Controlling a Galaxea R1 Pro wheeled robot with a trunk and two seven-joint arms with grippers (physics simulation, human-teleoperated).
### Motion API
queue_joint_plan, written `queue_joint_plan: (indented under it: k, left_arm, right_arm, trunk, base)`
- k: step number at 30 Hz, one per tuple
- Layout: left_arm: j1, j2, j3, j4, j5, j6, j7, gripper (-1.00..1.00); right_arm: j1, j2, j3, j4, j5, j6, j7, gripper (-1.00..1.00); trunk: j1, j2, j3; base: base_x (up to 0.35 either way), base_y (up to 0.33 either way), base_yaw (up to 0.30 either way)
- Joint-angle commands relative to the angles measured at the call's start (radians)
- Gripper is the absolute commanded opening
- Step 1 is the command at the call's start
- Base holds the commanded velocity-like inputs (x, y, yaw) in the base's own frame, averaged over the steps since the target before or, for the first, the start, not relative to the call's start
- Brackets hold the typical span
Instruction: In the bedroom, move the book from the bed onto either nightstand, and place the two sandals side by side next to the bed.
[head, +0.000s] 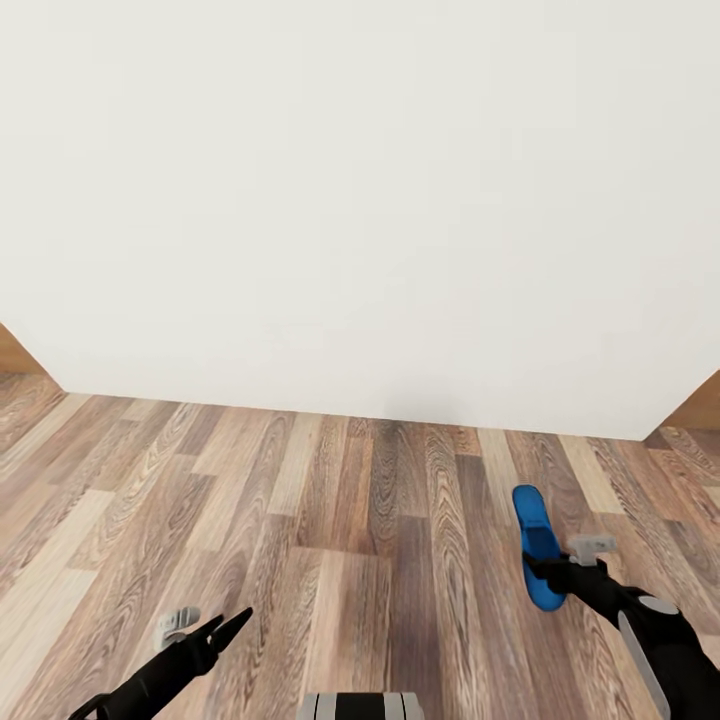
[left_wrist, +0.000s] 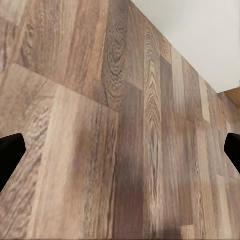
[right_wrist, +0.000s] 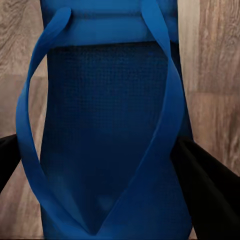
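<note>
One bright blue sandal (head: 535, 530) hangs just above the wood-plank floor at the lower right, toe pointing toward me. My right gripper (head: 541, 570) is shut on its near end. In the right wrist view the sandal (right_wrist: 110, 125) lies between the black fingers (right_wrist: 207, 192), with its straps up. At the lower left my left gripper (head: 228, 624) is open and holds nothing, its fingertips (left_wrist: 10, 152) spread wide over bare floor. The book, the bed, the nightstands and the other sandal are out of view.
A plain white wall (head: 360, 200) stands close ahead across the whole width. Wood-plank floor (head: 350, 520) runs from it to my base (head: 360, 706). Brown floor continues past both ends of the wall (head: 700, 405).
</note>
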Motion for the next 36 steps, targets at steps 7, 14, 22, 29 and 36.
queue_joint_plan:
  k: [7, 14, 22, 29, 36]
  left_arm:
    - [0.0, 0.003, 0.007, 0.064, 0.009, -0.083, 0.001, 1.0]
    - [0.0, 0.032, 0.006, 0.073, 0.011, -0.093, 0.001, 1.0]
    - [0.0, 0.033, 0.002, 0.074, 0.009, -0.094, 0.001, 1.0]
    - [0.0, 0.032, 0.001, 0.074, 0.009, -0.094, 0.001, 1.0]
    - [0.0, 0.032, 0.001, 0.074, 0.009, -0.094, 0.001, 1.0]
  right_arm:
    - [0.001, -0.002, -0.002, 0.174, -0.003, -0.002, 0.005, -1.0]
    - [0.001, -0.002, -0.002, 0.309, -0.002, -0.008, 0.005, -1.0]
    - [0.001, -0.002, -0.002, 0.39, -0.002, -0.096, 0.005, -1.0]
    - [0.001, -0.002, -0.002, 0.392, -0.002, -0.096, 0.005, -1.0]
    - [0.001, -0.002, -0.002, 0.392, -0.002, -0.096, 0.004, -1.0]
  trunk:
    - [-0.003, 0.001, 0.026]
    - [-0.006, 0.003, 0.054]
    - [-0.01, 0.005, 0.084]
    - [-0.013, 0.007, 0.112]
    - [-0.016, 0.008, 0.139]
  base:
    - [0.0, 0.0, 0.0]
    - [0.0, 0.0, 0.0]
    - [0.0, 0.0, 0.0]
    - [0.0, 0.0, 0.0]
    - [0.0, 0.0, 0.0]
